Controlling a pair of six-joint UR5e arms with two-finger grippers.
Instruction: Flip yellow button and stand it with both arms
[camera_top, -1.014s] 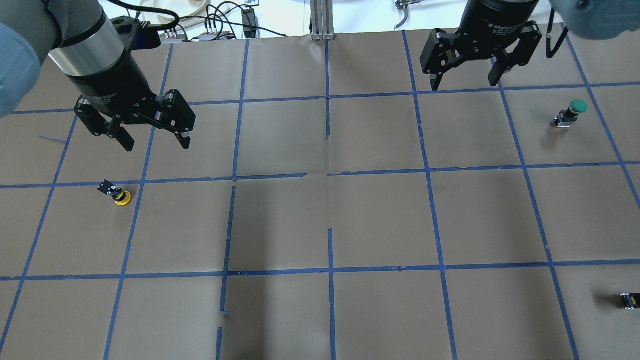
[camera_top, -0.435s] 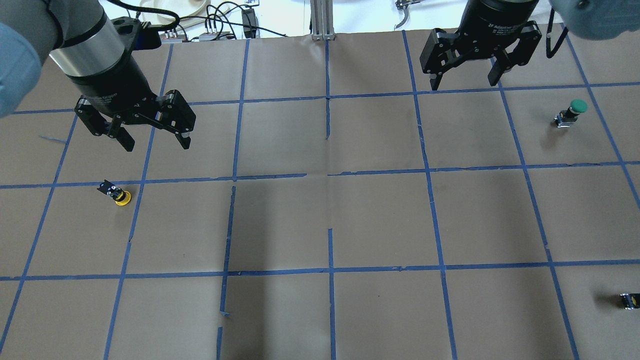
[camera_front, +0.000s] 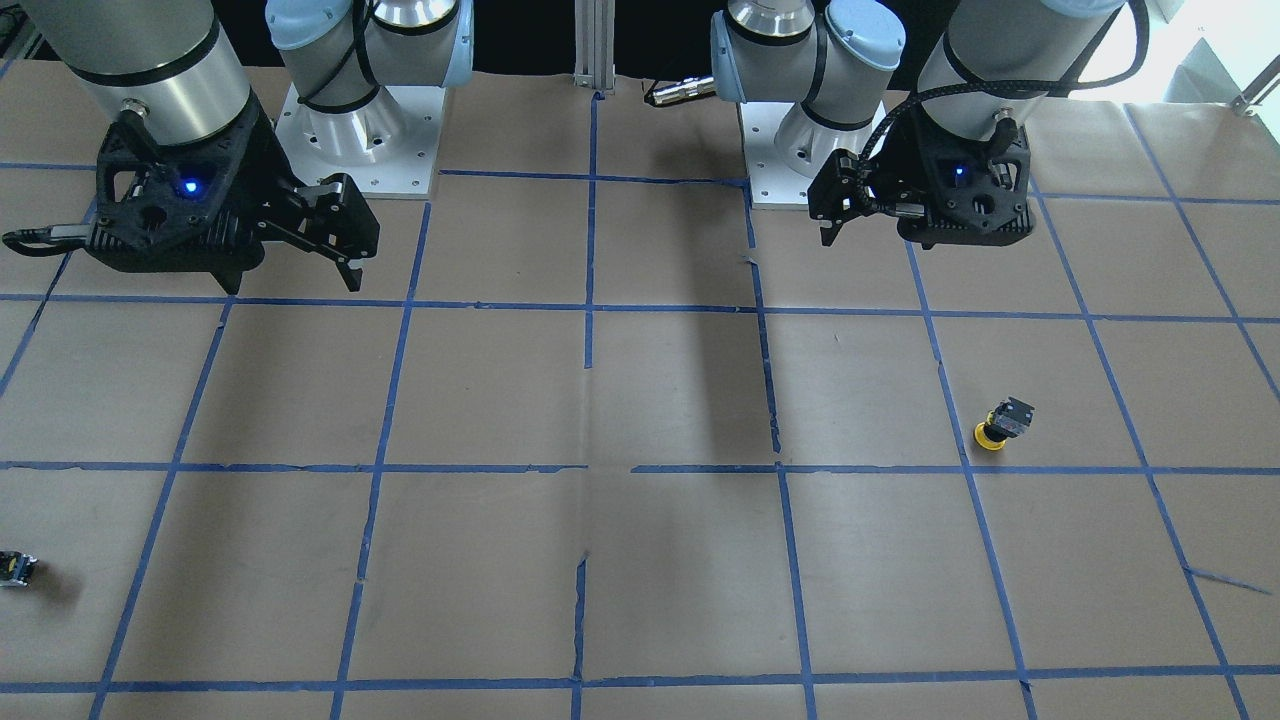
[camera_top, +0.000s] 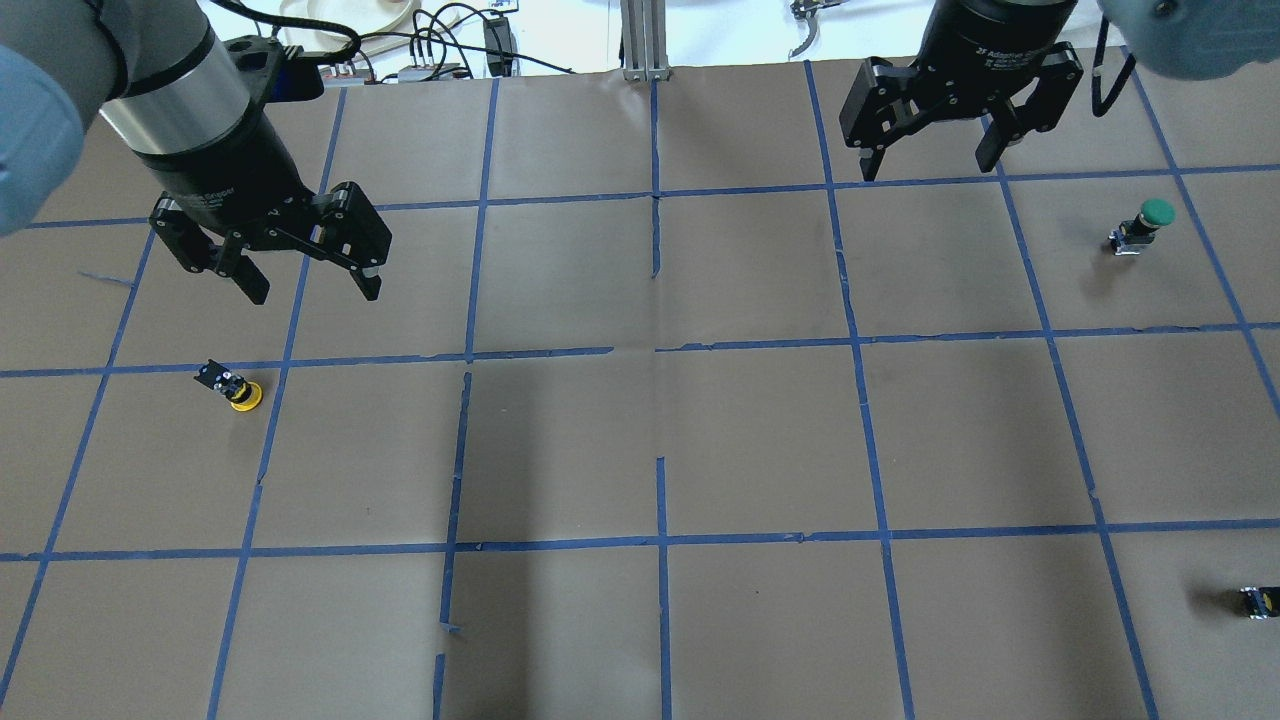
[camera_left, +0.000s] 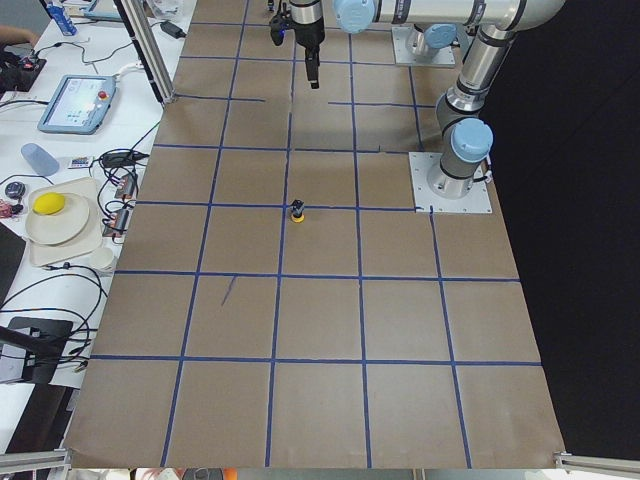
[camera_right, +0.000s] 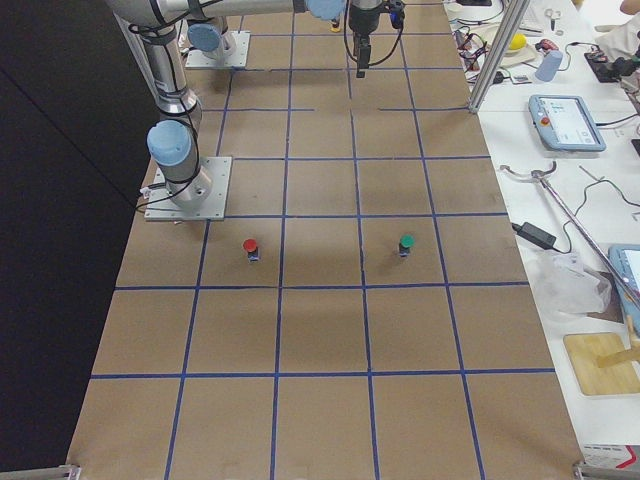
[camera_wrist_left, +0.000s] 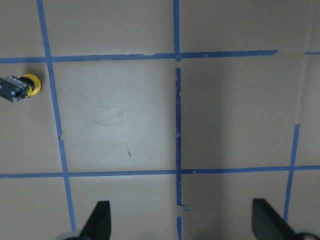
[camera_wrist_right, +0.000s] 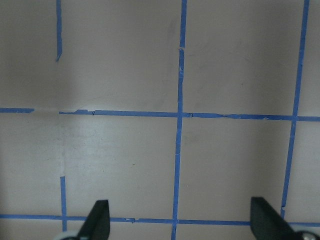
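Note:
The yellow button (camera_top: 233, 388) stands upside down on the brown paper, left of centre, with its cap down. It also shows in the front view (camera_front: 1000, 425), the left side view (camera_left: 297, 211) and at the left edge of the left wrist view (camera_wrist_left: 20, 87). My left gripper (camera_top: 315, 290) is open and empty, and hangs above the table a little beyond and to the right of the button. My right gripper (camera_top: 928, 168) is open and empty, high over the far right of the table, far from the button.
A green-capped button (camera_top: 1145, 225) stands at the far right. A red-capped button (camera_right: 250, 247) stands near the right arm's base. Its dark body shows at the near right edge. Cables (camera_top: 420, 50) and a metal post (camera_top: 645, 40) lie past the far edge.

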